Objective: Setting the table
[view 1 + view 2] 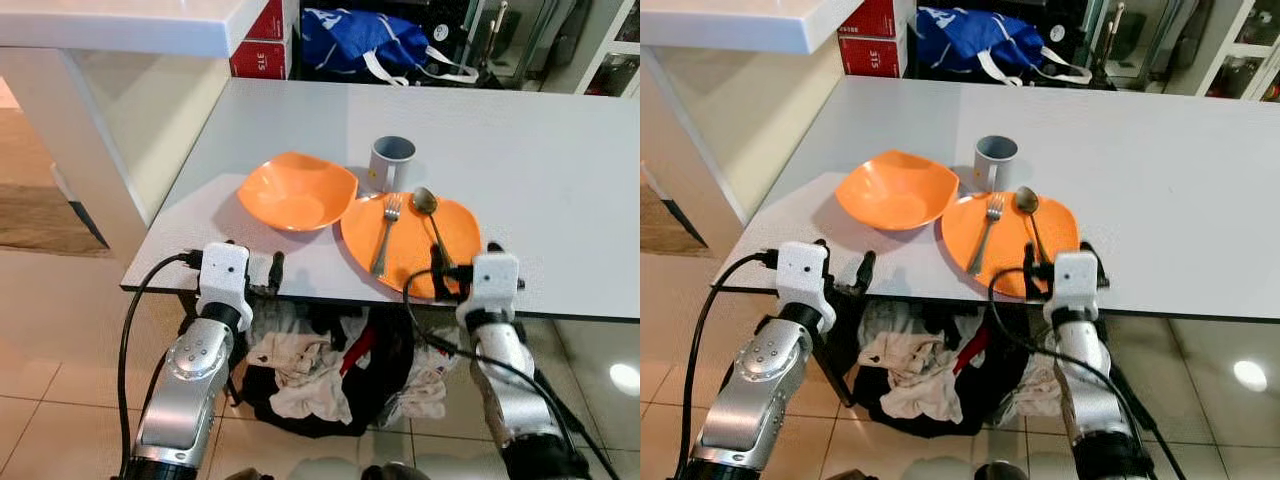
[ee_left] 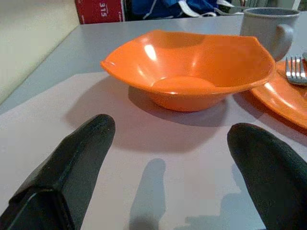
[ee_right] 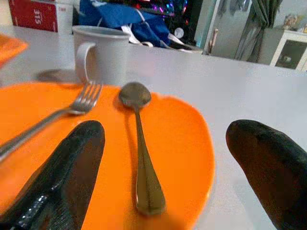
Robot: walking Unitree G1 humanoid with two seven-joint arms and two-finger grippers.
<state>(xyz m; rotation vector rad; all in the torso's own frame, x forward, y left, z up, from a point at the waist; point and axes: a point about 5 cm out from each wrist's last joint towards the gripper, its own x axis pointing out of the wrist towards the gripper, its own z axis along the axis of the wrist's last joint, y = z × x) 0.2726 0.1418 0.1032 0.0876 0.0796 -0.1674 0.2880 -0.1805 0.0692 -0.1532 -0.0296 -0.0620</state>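
Grey table seen from the robot's head, with the place setting grouped near its front edge. An orange plate lies at the edge; an orange bowl sits just beside it on the robot's left, its rim reaching to or slightly over the plate's rim. A grey mug stands upright directly behind the two, touching or nearly touching the plate's far rim, its handle pointing roughly toward the robot.

A fork and a spoon lie on the plate, side by side and apart. Both long axes run roughly front to back: the fork's tines and the spoon's bowl point away from the robot toward the mug, the handles toward the table edge. The handles diverge slightly toward the robot.

The right gripper is low at the plate's near rim, fingers spread wide, the spoon handle lying between them in the wrist view. The left gripper is at the table edge in front of the bowl, fingers likewise spread apart, holding nothing.

Crumpled laundry lies on the floor beneath the table.
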